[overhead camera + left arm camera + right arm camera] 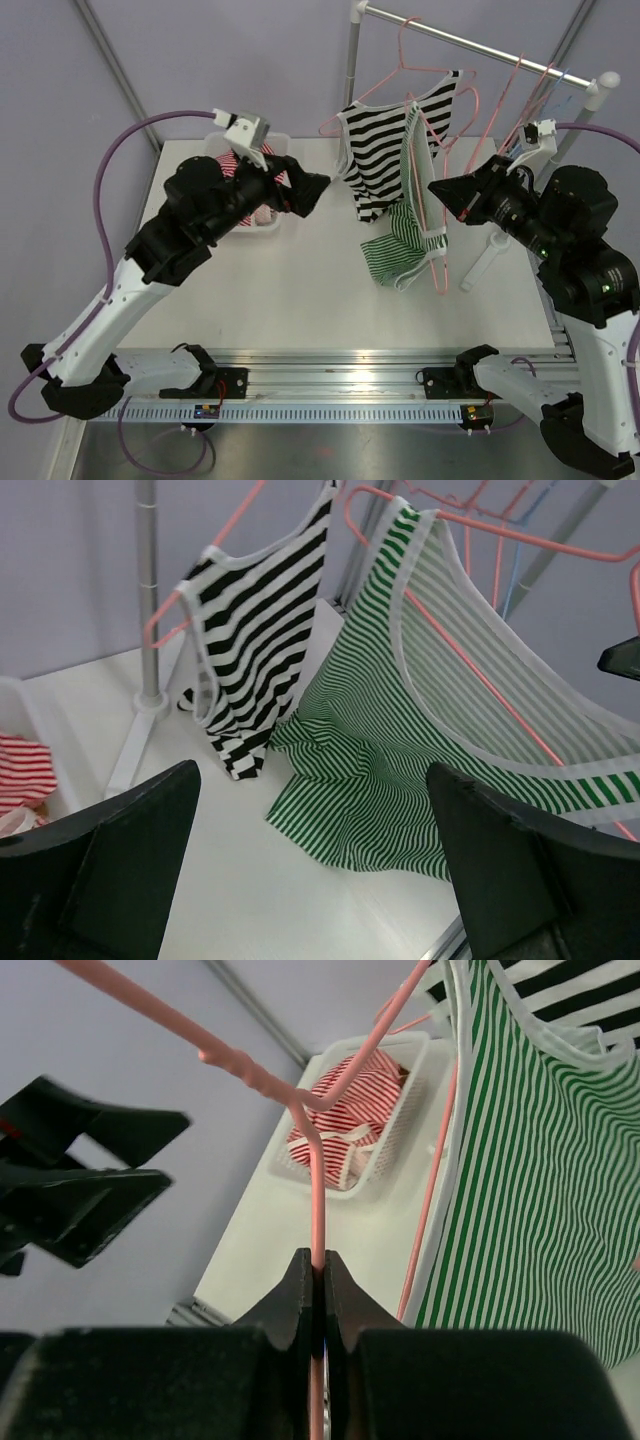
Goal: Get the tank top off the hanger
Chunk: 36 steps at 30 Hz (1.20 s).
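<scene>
Your right gripper is pinched tight on the pink hanger wire and your left gripper stands spread and empty facing the green tank top, which remains threaded on the hanger with its hem sagging to the table, so removal is outstanding.

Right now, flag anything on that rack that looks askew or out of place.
The green striped tank top sags off its tilted pink hanger, which the right gripper pinches. Its hem lies crumpled on the table. The black striped top beside it hangs normally.
</scene>
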Tool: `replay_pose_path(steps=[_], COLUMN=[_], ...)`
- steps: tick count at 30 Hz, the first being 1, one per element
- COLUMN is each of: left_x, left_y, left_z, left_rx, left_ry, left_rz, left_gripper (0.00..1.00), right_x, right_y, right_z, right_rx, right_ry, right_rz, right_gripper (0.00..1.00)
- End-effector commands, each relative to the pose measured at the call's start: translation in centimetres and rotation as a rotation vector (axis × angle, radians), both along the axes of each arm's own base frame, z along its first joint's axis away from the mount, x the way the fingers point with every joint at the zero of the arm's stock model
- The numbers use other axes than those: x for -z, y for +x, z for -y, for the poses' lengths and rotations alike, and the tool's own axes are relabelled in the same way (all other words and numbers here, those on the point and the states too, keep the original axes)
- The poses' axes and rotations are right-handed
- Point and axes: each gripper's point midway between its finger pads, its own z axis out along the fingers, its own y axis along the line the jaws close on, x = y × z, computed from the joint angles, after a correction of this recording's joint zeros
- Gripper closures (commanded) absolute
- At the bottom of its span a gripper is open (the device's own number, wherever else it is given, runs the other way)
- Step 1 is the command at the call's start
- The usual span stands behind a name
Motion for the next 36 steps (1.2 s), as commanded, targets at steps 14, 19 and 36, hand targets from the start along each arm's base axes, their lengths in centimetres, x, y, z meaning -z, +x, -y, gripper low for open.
replay_pose_path(steps=[14,19,36], left_x=[-2.7,-2.4,1.5], left_y=[2.1,2.5,4.4], left_z=[8.4,9.5,6.1], left_rx=[0.016,0.033,-0.158], left_ry=[0.054,0.051,0.131], left_rz=[0.266,0.269,0.184], left_gripper=[0.14,0.28,1.0], right_x=[-1.1,-1.1,5.4], right_y=[-10.7,-11.7,-8.7], right_z=[-3.5,-3.4,-2.2], right_rx=[-0.469,-0.489,-0.384], right_ry=[0.07,0.069,-0.092], right_rz=[0.077,0.082,-0.013], right_gripper=[1.0,1.0,1.0])
